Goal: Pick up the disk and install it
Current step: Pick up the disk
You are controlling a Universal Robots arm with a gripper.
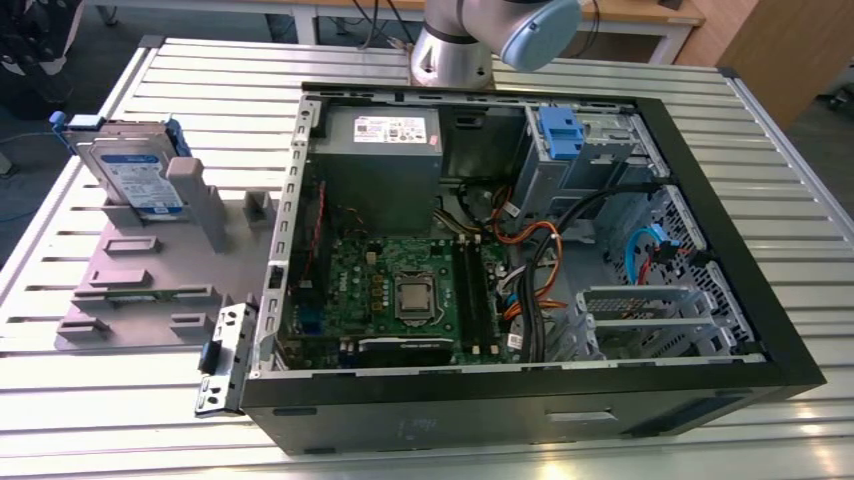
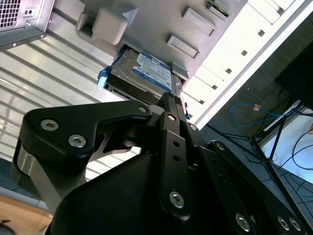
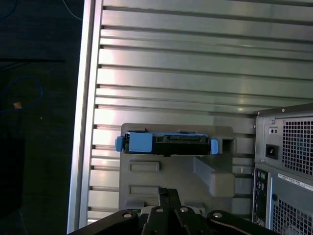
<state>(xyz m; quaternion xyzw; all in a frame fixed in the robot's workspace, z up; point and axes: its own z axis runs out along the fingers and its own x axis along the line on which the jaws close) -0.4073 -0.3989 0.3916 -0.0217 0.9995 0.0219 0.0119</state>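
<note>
Disk (image 1: 134, 170) stands on edge in the grey holder (image 1: 147, 290), at the exterior view's left of the open computer case (image 1: 727, 240), whose motherboard (image 1: 400, 285) we see there. In both wrist views we find the gripper (image 3: 166, 192) (image 2: 170, 98) well apart from the disk, closed on nothing.

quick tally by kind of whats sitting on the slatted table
disk: 1
grey holder fixture: 1
open computer case: 1
metal bracket: 1
memory stick: 1
total: 5
</note>
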